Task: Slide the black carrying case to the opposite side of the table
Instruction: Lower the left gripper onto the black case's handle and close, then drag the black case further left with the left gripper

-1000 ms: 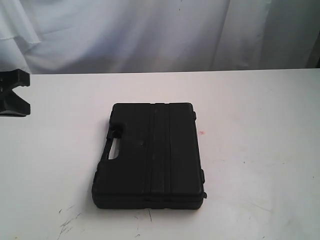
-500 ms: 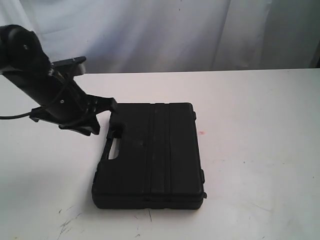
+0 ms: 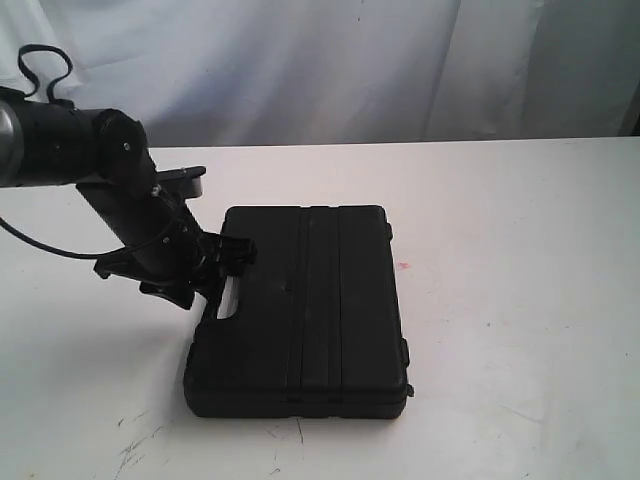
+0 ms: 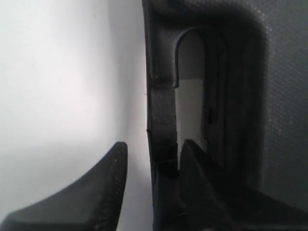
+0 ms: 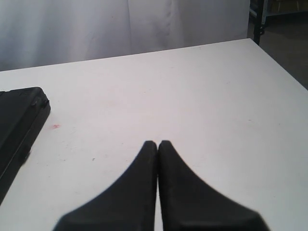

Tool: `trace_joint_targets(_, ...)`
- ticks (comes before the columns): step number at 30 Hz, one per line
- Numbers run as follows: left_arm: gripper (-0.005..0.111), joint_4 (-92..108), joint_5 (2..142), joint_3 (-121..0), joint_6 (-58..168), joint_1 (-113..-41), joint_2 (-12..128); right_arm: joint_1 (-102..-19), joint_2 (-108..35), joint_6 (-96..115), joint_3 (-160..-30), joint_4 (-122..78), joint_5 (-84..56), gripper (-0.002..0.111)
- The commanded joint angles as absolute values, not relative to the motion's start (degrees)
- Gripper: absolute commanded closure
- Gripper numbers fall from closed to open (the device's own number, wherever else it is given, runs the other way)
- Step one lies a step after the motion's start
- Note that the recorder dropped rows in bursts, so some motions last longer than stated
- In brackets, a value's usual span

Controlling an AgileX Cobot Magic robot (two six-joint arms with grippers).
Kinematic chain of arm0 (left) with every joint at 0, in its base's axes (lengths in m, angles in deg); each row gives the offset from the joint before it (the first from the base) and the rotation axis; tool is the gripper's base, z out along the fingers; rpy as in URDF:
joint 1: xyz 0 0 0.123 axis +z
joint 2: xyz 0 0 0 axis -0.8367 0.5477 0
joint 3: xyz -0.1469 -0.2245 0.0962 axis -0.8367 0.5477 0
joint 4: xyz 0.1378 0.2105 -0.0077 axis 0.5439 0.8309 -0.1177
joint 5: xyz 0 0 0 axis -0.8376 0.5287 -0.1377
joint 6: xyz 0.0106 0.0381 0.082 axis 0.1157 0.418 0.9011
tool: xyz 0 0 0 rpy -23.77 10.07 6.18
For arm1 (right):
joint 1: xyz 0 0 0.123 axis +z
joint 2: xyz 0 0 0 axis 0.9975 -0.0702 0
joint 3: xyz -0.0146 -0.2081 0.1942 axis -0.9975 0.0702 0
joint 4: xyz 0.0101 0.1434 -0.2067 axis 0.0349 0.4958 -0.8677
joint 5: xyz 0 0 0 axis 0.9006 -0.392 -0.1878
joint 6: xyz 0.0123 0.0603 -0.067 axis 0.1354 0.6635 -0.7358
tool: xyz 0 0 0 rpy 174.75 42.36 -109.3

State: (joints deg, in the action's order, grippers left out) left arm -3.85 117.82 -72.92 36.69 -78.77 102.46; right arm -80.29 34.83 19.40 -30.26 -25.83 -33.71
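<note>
The black carrying case [image 3: 310,310] lies flat near the middle of the white table [image 3: 520,250], with its handle [image 3: 225,295] on its left side. My left gripper [image 3: 225,270] has come down at that handle. In the left wrist view the gripper [image 4: 153,144] is open and straddles the handle bar [image 4: 161,110]: one finger is over bare table, the other sits in the handle opening. A gap still shows beside the bar. My right gripper [image 5: 158,143] is shut on nothing above the table, to the right of the case's corner [image 5: 19,115]. It is out of the exterior view.
A tiny red speck [image 3: 404,266] marks the table just right of the case. Dark scuff marks [image 3: 135,445] lie near the front edge. A white cloth backdrop [image 3: 330,60] hangs behind the table. The table's right edge [image 5: 279,62] drops to a dark floor.
My left arm has swung in from the far left edge and lowered its gripper onto the case's handle. The case has not moved.
</note>
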Motion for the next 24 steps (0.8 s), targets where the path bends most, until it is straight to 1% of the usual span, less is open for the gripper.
trace_joint_targets(1, 0.071, -4.0, 117.17, -73.45, 36.27, -79.07, 103.94, -80.12, 35.16, 19.35, -30.04, -25.71, -33.7, 0.108)
trace_joint_targets(9, 0.071, -5.67, 116.92, -73.45, 38.75, -79.07, 105.0, -80.12, 35.16, 19.35, -30.04, -25.71, -33.7, 0.108)
trace_joint_targets(10, 0.073, -6.08, 116.92, -73.45, 38.75, -79.07, 105.1, -80.12, 35.16, 19.35, -30.04, -25.71, -33.7, 0.108)
trace_joint_targets(11, 0.076, -6.23, 116.92, -73.45, 38.62, -79.07, 105.23, -80.12, 35.16, 19.35, -30.04, -25.71, -33.7, 0.108)
trace_joint_targets(12, 0.081, -6.52, 116.92, -73.45, 38.39, -79.07, 105.35, -80.12, 35.16, 19.35, -30.04, -25.71, -33.7, 0.108)
trace_joint_targets(14, 0.095, -6.52, 116.92, -73.45, 38.34, -79.07, 105.35, -80.12, 35.16, 19.35, -30.04, -25.71, -33.7, 0.108)
trace_joint_targets(15, 0.105, -6.52, 116.92, -73.45, 38.34, -79.07, 105.35, -80.12, 35.16, 19.35, -30.04, -25.71, -33.7, 0.108)
trace_joint_targets(21, 0.107, -5.38, 117.32, -73.45, 37.09, -79.07, 105.35, -80.12, 35.16, 19.35, -30.04, -25.71, -33.7, 0.108)
trace_joint_targets(24, 0.107, -0.44, 118.65, -73.45, 31.77, -78.96, 105.35, -80.12, 35.16, 19.35, -30.04, -25.71, -33.7, 0.108)
